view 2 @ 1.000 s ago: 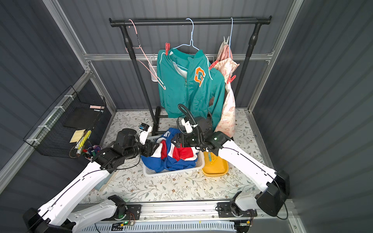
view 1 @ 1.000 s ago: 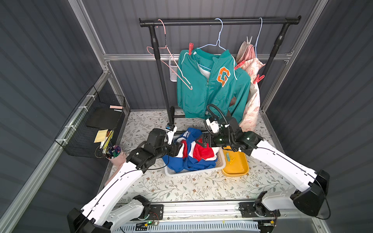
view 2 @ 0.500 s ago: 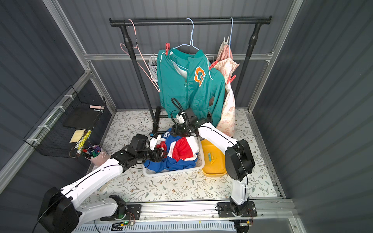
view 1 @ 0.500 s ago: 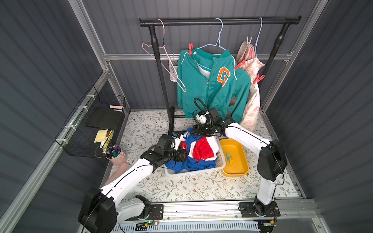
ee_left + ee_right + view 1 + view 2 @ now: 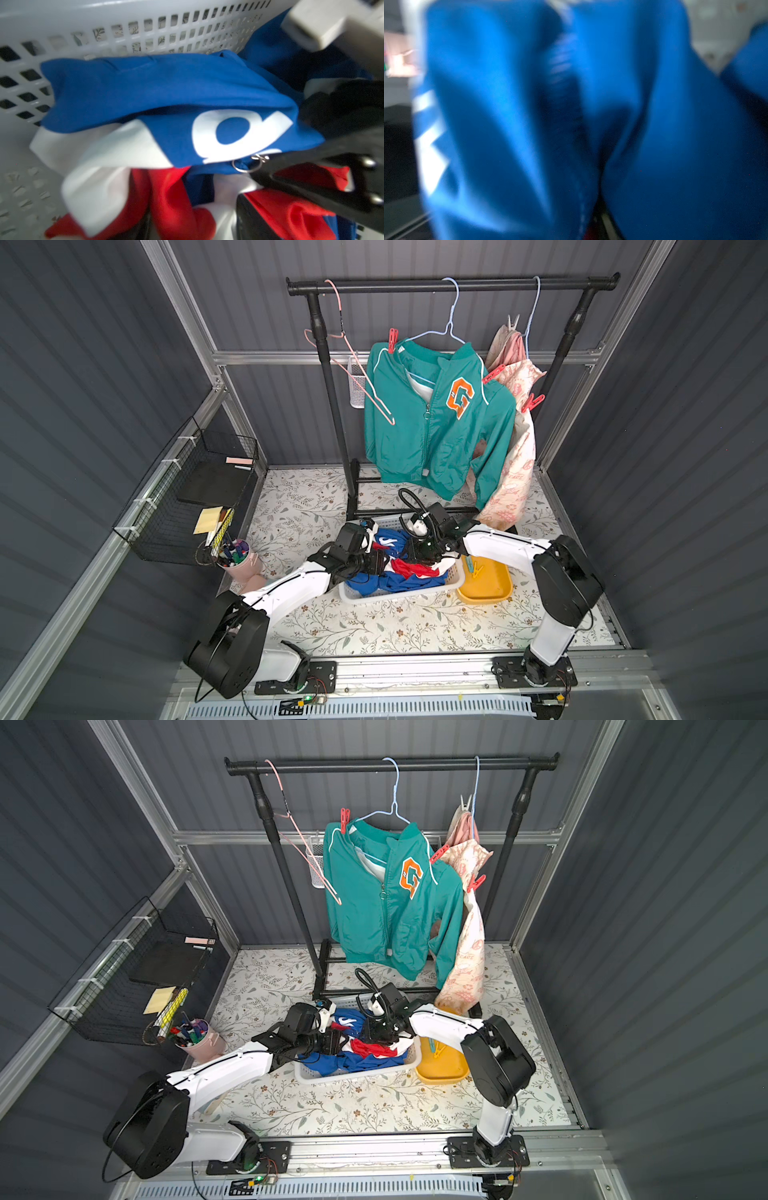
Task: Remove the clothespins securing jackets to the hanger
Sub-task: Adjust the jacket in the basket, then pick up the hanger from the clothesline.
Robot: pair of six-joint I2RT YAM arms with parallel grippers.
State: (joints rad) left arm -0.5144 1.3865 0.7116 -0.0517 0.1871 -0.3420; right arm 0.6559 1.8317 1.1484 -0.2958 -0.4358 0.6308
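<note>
The blue jacket [image 5: 411, 583] with red and white panels lies crumpled in the white basket [image 5: 399, 598]. My left gripper [image 5: 376, 562] is buried in it, red and white cloth bunched between its fingers. My right gripper [image 5: 419, 551] presses down into the blue cloth [image 5: 654, 124], its jaws hidden. On the rack, the teal jacket [image 5: 436, 427] hangs with red clothespins on its shoulders [image 5: 392, 339] [image 5: 493, 374]. The cream floral jacket [image 5: 515, 456] carries a whitish clothespin [image 5: 513, 321] and a red clothespin [image 5: 533, 402].
A yellow tray [image 5: 490, 593] beside the basket holds a teal and a yellow clothespin [image 5: 473, 566]. An empty pink hanger [image 5: 357, 364] dangles at the rack's left end. A wire wall basket [image 5: 187, 497] and a pink pen cup [image 5: 237, 558] stand at the left.
Both arms have come down low over the basket, and the blue jacket has sunk into it. The right gripper has dropped from the basket's back edge onto the cloth. The empty pink hanger swings.
</note>
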